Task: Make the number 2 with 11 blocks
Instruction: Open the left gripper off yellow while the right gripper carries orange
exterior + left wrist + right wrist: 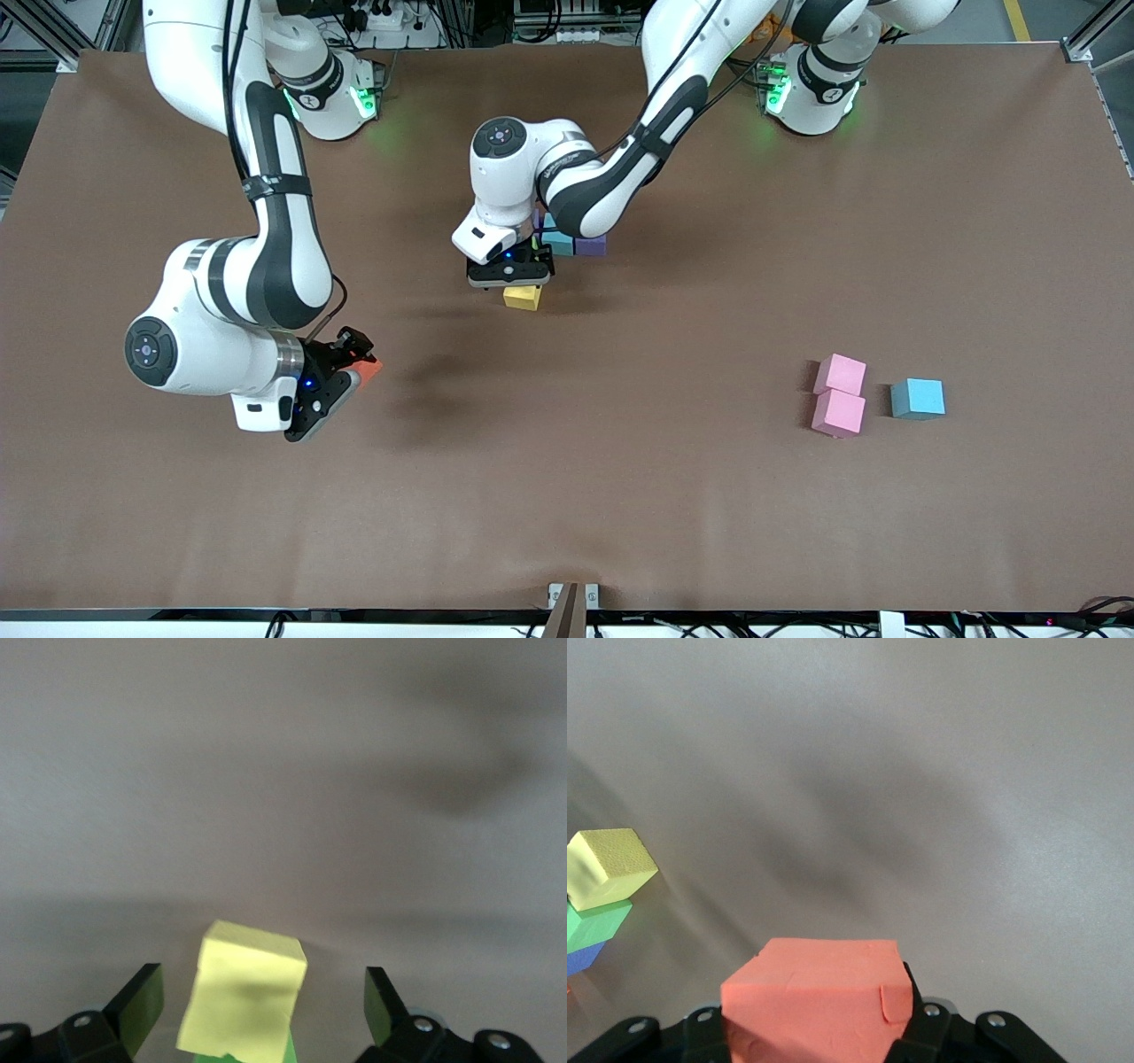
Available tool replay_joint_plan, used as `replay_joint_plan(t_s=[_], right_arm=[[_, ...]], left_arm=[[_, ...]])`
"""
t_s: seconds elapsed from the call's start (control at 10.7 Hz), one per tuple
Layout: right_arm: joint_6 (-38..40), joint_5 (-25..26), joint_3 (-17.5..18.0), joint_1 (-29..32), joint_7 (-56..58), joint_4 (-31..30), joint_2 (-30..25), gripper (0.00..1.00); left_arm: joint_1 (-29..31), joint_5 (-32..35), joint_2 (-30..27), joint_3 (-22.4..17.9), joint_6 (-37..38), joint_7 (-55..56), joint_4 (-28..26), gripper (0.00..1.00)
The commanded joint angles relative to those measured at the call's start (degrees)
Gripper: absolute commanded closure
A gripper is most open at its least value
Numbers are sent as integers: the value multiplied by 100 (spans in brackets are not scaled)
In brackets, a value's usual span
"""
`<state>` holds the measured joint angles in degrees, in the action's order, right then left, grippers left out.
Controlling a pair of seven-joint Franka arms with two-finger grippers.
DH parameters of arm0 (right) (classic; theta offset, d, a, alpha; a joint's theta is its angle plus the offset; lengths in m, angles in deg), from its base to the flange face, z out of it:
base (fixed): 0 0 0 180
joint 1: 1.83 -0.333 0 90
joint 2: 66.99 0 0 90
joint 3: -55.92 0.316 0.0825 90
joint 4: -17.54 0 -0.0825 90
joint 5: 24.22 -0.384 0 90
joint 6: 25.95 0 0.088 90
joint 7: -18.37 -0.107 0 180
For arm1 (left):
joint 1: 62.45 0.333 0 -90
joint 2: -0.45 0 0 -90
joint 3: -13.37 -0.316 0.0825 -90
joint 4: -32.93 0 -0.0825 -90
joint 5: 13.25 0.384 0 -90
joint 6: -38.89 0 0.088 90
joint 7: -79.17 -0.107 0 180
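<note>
My left gripper [516,285] hangs low over a yellow block [523,298] near the table's middle. In the left wrist view this yellow block [248,992] stands free between the open fingers [137,1005], touching neither, with a green block [291,1052] right against it. Light blue [556,240] and purple [591,245] blocks of the number 2 lie farther from the front camera; the left hand hides the others. My right gripper [359,369] hovers toward the right arm's end, shut on an orange block [815,1001].
Two pink blocks [840,374] [838,413] touch each other toward the left arm's end, with a loose light blue block [918,398] beside them. The right wrist view shows yellow [607,864], green [598,923] and blue [579,958] blocks in a row.
</note>
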<state>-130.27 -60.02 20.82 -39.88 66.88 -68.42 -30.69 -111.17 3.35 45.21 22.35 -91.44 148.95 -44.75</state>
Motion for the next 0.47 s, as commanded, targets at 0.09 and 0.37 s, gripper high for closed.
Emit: replay_joint_plan(t_s=[0.09,0.37], right_arm=[[61,47,12,-438,-342,220,9,65],[43,38,38,-1080,-237,212,44,66]], left_arm=[[406,-43,-624,-27,621,-217,-133,0],[1056,-52,-1047,-18,1579,-472,-195,0]])
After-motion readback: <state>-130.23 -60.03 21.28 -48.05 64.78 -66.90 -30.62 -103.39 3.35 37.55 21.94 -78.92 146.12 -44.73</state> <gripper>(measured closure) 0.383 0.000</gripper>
